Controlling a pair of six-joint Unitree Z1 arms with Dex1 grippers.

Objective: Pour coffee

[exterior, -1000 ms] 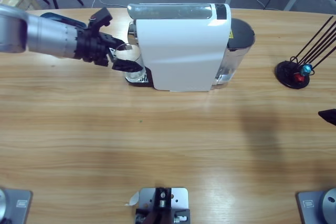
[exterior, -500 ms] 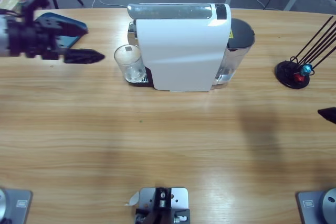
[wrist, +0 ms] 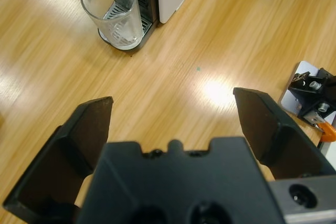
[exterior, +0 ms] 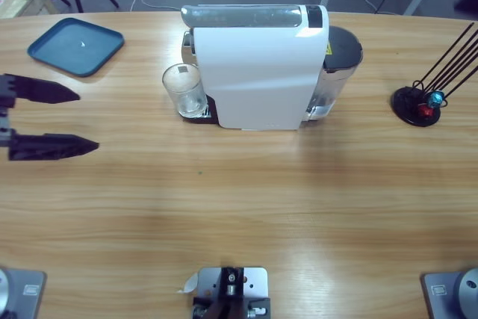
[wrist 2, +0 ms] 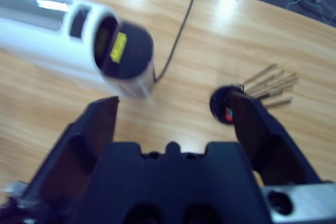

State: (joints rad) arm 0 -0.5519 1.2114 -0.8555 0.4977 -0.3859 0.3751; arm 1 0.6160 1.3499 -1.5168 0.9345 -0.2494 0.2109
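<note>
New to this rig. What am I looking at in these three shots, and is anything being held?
One shot looks down from a fixed camera above a long wooden table. The other two come from cameras on the wrists of two robot arms, each looking along its own two black jaws.

The left tool sits at the table's left edge, jaws wide apart and empty. The right tool is open and empty too, and is out of the overhead shot.

On the table: a white coffee machine, a clear glass under its spout, a blue tray, and a black stand with thin rods.

Nothing is held.
</note>
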